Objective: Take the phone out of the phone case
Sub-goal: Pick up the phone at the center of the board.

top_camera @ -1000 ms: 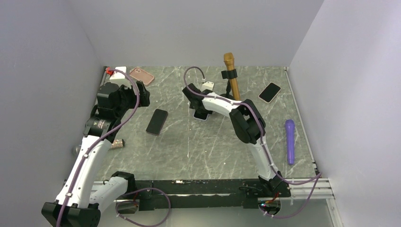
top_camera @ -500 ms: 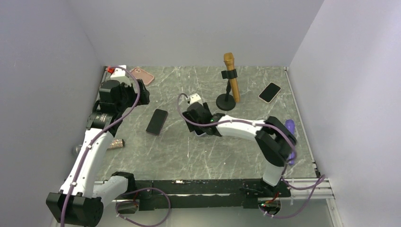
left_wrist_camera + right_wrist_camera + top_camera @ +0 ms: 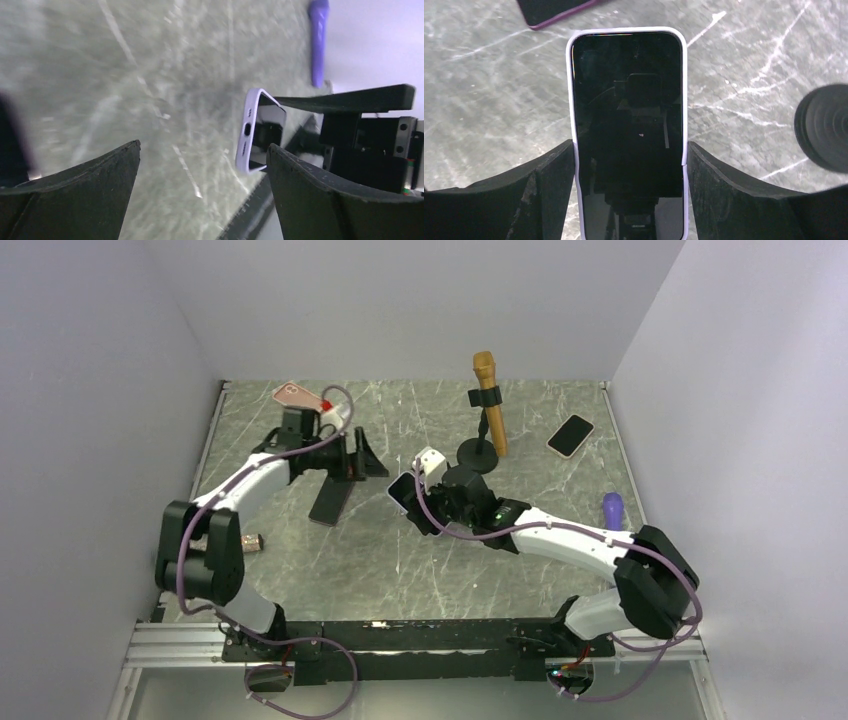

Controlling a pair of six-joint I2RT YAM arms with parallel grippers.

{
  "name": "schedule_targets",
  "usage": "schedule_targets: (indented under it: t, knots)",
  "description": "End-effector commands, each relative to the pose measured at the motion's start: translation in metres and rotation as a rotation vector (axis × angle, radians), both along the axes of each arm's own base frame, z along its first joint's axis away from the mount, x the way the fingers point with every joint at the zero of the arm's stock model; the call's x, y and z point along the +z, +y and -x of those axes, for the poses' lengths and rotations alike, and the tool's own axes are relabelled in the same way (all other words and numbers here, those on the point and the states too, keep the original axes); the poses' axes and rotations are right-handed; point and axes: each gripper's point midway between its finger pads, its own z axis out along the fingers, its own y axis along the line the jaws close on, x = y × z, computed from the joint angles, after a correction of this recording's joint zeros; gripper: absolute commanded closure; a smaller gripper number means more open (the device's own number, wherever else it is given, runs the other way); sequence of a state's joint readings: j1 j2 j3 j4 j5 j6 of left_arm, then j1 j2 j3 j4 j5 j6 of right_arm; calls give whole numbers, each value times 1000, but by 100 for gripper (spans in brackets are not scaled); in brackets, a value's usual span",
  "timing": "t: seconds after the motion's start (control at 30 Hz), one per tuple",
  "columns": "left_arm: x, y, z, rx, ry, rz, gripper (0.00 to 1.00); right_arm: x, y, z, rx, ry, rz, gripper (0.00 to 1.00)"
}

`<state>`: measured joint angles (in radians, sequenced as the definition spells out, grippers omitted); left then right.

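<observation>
While around phone [image 3: 628, 130], case [image 3: 624, 30] in right pincer [image 3: 629, 167].

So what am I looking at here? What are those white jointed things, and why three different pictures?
These are two white robot arms bolted to a grey marbled table. One picture looks down from above; the other two come from a small camera on each wrist, so its black fingers frame the view. The right gripper clamps a black-screened phone in a pale lilac case by its sides. The left gripper is open and empty, facing that phone. Lying around: a dark phone, a pink phone case, another black phone, a gold microphone on a black stand and a purple microphone.
</observation>
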<state>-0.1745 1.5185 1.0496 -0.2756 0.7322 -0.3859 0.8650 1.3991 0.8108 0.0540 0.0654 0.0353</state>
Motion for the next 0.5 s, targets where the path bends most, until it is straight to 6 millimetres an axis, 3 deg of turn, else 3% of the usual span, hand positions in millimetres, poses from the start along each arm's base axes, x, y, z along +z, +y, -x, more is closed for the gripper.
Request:
schedule_targets:
  t: [0.0,0.27,0.47]
  knots:
    - [21,-55,32,-251,50,184,1,63,23,4,133,-129,-133,100]
    - [30,-73,48,-340,44,278,4,74,22,6,137,-147,-154,100]
    - [20,-87,62,-402,110,288,27,77,21,3,121,-164,-168,100]
